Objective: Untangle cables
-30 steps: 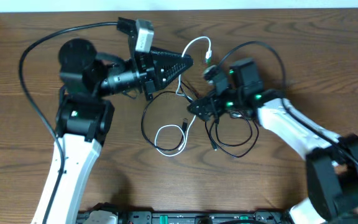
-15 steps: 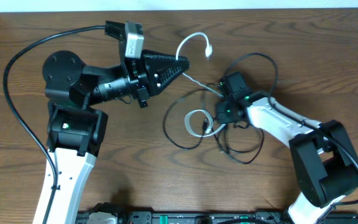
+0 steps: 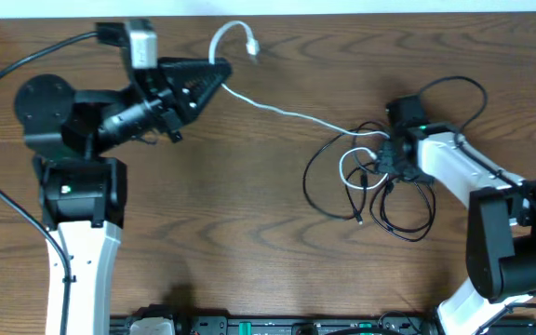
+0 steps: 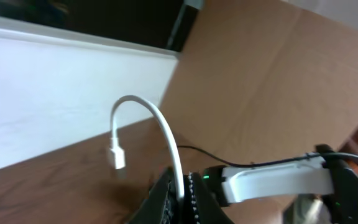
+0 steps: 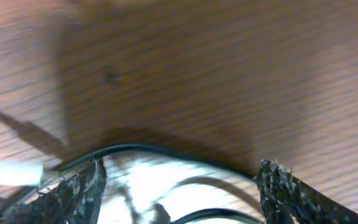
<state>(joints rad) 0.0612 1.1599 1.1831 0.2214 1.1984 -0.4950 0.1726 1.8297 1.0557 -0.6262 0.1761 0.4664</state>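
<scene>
My left gripper point(image 3: 220, 73) is shut on the white cord point(image 3: 291, 113) near its plug end point(image 3: 252, 51). In the left wrist view the cord point(image 4: 166, 134) arcs up out of the closed jaws of that gripper point(image 4: 180, 182) and down to its plug point(image 4: 117, 156). From the grip the white cord stretches right into a small loop point(image 3: 347, 163) lying among the thin black cords point(image 3: 319, 191). My right gripper point(image 3: 382, 165) sits over that tangle. In the right wrist view this gripper point(image 5: 179, 190) is open, and a black cord point(image 5: 166, 152) curves across between its fingers point(image 5: 82, 186) on the table.
Wooden table point(image 3: 249, 261) with a white wall strip along the far edge point(image 3: 342, 6). The right arm's thicker black cable point(image 3: 454, 86) loops behind its wrist. The left arm's cable point(image 3: 7, 74) curves at the far left. An equipment rail point(image 3: 277, 326) runs along the front edge.
My left gripper moved left and back with the white cord, drawing it out long. My right gripper moved right with the tangle of black cords and now stands open.
</scene>
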